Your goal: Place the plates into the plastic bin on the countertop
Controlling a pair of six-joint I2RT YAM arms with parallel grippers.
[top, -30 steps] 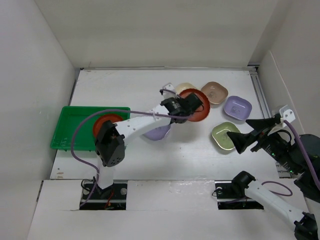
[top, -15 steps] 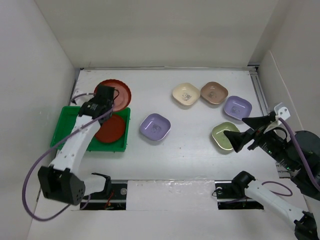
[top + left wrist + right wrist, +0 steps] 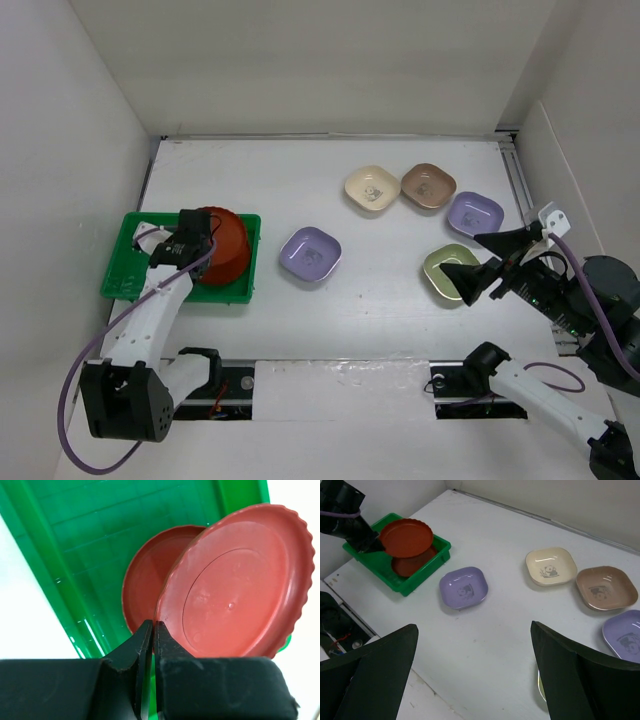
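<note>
My left gripper [image 3: 192,240] is shut on the rim of a round red-brown plate [image 3: 224,246] and holds it tilted over the green plastic bin [image 3: 124,268]. In the left wrist view the jaws [image 3: 153,625] pinch that plate [image 3: 235,590] above a second red-brown plate [image 3: 142,582] lying in the bin [image 3: 75,540]. My right gripper [image 3: 473,267] is open and empty, hovering over the olive green plate [image 3: 445,273]. On the white countertop [image 3: 250,180] sit a lavender plate [image 3: 310,253], a cream plate [image 3: 372,188], a tan-pink plate [image 3: 428,185] and another lavender plate [image 3: 474,213].
White walls close in the countertop on the left, back and right. The right wrist view shows the bin [image 3: 422,580] at the far left, the near lavender plate [image 3: 463,586], and the cream [image 3: 551,566] and tan-pink [image 3: 606,587] plates above the right jaw of my open gripper [image 3: 472,625].
My left arm has carried the red-brown plate from the middle of the countertop leftward, past the bin's back edge, to over the bin. The right arm has barely moved.
</note>
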